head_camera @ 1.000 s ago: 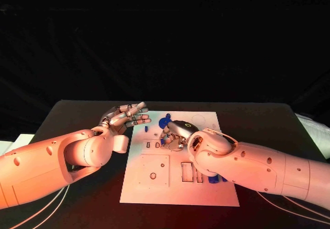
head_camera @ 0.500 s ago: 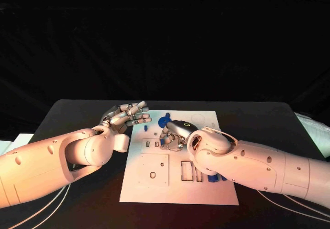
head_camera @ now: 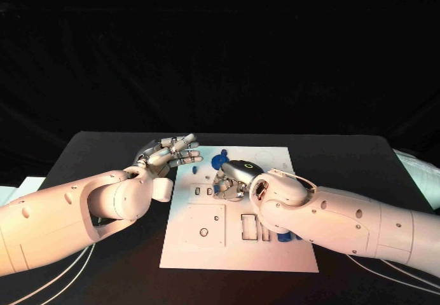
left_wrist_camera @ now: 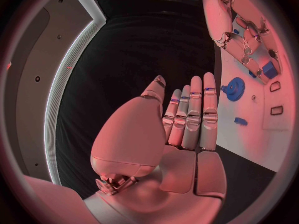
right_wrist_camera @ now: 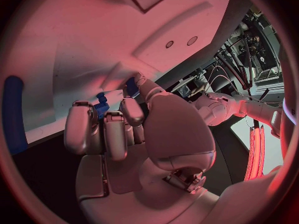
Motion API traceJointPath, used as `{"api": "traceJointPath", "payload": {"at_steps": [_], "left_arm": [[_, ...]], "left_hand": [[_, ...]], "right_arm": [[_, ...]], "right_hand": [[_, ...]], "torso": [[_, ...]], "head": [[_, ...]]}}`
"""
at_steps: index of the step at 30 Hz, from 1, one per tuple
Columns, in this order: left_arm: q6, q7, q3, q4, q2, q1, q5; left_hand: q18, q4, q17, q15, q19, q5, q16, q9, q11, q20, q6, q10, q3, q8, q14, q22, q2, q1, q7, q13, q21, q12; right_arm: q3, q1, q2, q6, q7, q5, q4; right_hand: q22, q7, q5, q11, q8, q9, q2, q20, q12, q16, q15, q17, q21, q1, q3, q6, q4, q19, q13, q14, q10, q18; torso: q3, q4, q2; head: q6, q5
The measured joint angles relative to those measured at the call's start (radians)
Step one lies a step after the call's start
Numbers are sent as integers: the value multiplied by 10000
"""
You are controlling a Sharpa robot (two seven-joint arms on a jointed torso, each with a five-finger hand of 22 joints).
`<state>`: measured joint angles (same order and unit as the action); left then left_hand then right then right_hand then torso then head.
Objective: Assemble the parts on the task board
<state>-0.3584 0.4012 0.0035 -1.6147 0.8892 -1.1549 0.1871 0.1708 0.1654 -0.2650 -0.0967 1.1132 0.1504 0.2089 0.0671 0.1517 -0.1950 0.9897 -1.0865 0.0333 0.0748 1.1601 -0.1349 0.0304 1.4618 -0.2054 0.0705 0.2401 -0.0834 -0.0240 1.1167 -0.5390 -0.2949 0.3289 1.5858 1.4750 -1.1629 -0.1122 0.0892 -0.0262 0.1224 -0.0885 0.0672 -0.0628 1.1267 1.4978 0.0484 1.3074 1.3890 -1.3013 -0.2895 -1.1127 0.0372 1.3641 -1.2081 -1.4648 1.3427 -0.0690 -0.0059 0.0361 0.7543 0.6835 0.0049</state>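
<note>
1. Over the middle of the task board (head_camera: 275,254), my right hand (head_camera: 234,179) was curled down with its fingers folded in; the right wrist view showed a small blue part (right_wrist_camera: 101,106) between the fingertips, so I judged I was pinching it, though how firmly I could not tell.

2. Just off the board's left edge, near its far corner, my left hand (head_camera: 170,154) hovered with its fingers straight, close together and holding nothing.

3. Beside my right hand, toward the board's far edge, a blue gear (head_camera: 220,161) lay flat on the board; my left wrist view showed it as a toothed disc (left_wrist_camera: 234,89), with another small blue piece (left_wrist_camera: 240,121) lying apart from it.

4. Toward the board's near edge, partly under my right forearm, more blue pieces (head_camera: 284,237) sat beside the rectangular slots (head_camera: 248,227).

5. Risks as I judged them:
   - The pinched part was small and mostly hidden by my own fingers, so it could tilt, jam at the mouth of its hole, or drop.
   - My right forearm lay low over the near pieces; a sweep could scatter them.
   - My left hand pressed nothing down, so a hard push might shift the board.
</note>
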Motion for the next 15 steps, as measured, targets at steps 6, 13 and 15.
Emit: {"api": "traceJointPath", "payload": {"at_steps": [6,13,15], "left_arm": [[2,0,-1,4,1,0,0],[5,0,0,7,2,0,0],[6,-1,0,8,2,0,0]], "left_hand": [[0,0,0,0,0,0,0,0,0,0,0,0,0,0,0,0,0,0,0,0,0,0],[0,0,1,0,0,0,0,0,0,0,0,0,0,0,0,0,0,0,0,0,0,0],[0,0,1,0,0,0,0,0,0,0,0,0,0,0,0,0,0,0,0,0,0,0]], "right_arm": [[-8,-11,9,-29,53,150,-7],[-22,-26,15,-97,98,243,-20],[-28,-32,11,-131,101,251,-15]], "right_hand": [[145,-88,61,-81,-140,54,95,-37,-326,0,-26,-1,-87,95,51,269,3,-109,245,-26,-207,1],[282,-208,385,-176,-352,160,393,-125,-653,0,-127,-1,-176,393,363,635,-115,-197,537,-17,-395,1],[317,-238,446,-231,-376,154,450,-125,-715,0,-127,6,-198,450,483,666,-155,-197,598,-17,-449,0]], "torso": [[6,-6,-3],[7,-7,-2],[7,-9,-2]], "head": [[-15,9],[-31,5],[-35,1]]}}
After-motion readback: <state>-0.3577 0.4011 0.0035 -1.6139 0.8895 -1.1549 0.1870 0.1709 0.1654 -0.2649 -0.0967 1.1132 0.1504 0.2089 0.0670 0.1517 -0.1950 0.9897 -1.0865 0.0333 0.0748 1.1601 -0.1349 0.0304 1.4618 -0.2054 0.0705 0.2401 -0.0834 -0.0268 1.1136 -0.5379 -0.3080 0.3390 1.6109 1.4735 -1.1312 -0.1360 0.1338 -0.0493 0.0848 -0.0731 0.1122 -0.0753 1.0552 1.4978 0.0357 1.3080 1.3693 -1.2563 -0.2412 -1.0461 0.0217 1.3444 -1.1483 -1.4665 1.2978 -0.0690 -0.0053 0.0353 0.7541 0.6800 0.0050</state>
